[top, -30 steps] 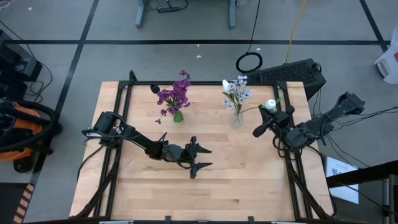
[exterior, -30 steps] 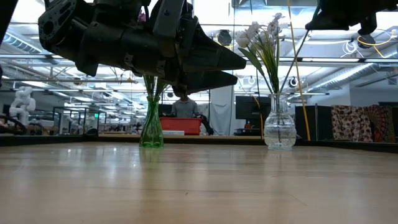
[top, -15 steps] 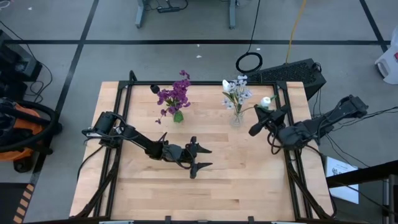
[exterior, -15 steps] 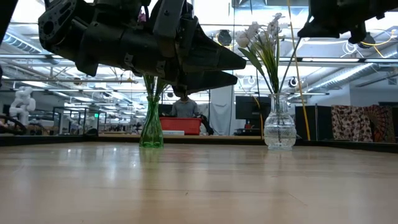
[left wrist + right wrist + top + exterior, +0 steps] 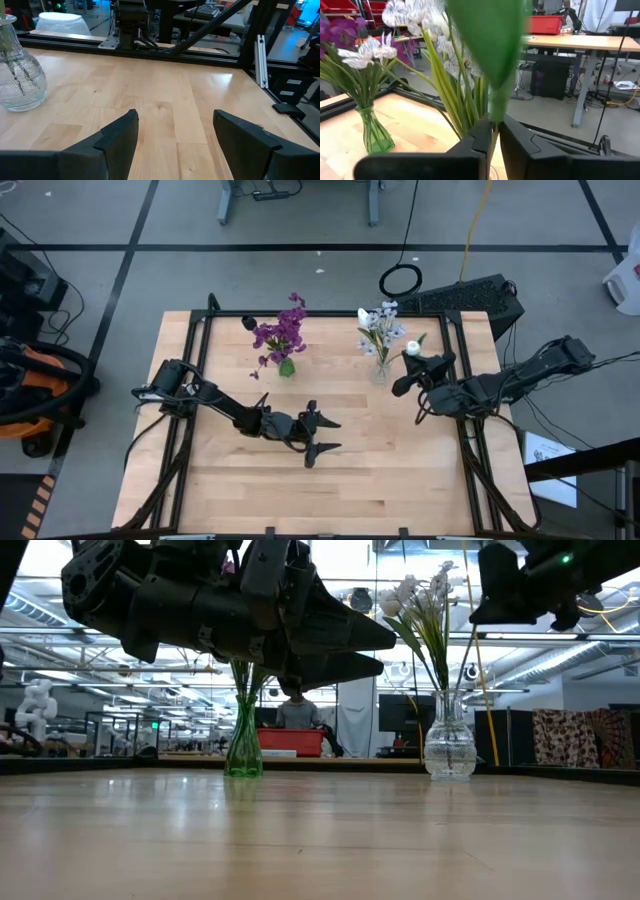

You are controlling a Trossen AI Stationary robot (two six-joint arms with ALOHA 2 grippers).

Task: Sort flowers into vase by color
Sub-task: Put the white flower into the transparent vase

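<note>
From above, we are looking at the left gripper (image 5: 322, 435) hanging over the table (image 5: 400, 470) at lower centre, its fingers spread apart and holding nothing. At centre right the right gripper (image 5: 408, 376) is reaching in just beside the clear vase (image 5: 379, 370), clamped on a white flower (image 5: 412, 349) whose bud is showing just above the fingers. The pale flowers (image 5: 381, 326) are standing in that vase, and the purple flowers (image 5: 281, 333) are standing in the green vase (image 5: 287, 367) left of centre. In the low view, the left gripper (image 5: 330, 640) is filling the upper left, while the right arm is showing at the upper right beside the pale flowers (image 5: 425, 595) rising from the clear vase (image 5: 449, 750); the green vase (image 5: 243, 745) is sitting left of centre. In the left wrist view, the spread fingers (image 5: 117, 135) are framing bare table (image 5: 165, 100), with the clear vase (image 5: 20, 75) at the left edge. In the right wrist view, the fingers (image 5: 485, 135) are pinching together on a green stem (image 5: 494, 131) at lower centre, a blurred leaf is filling the top, and the pale flowers (image 5: 410, 15) and green vase (image 5: 372, 135) are lying beyond. We are judging that the white flower is on its way into the clear vase; next, its stem end needs lining up over the vase mouth, lowering, then releasing.
</note>
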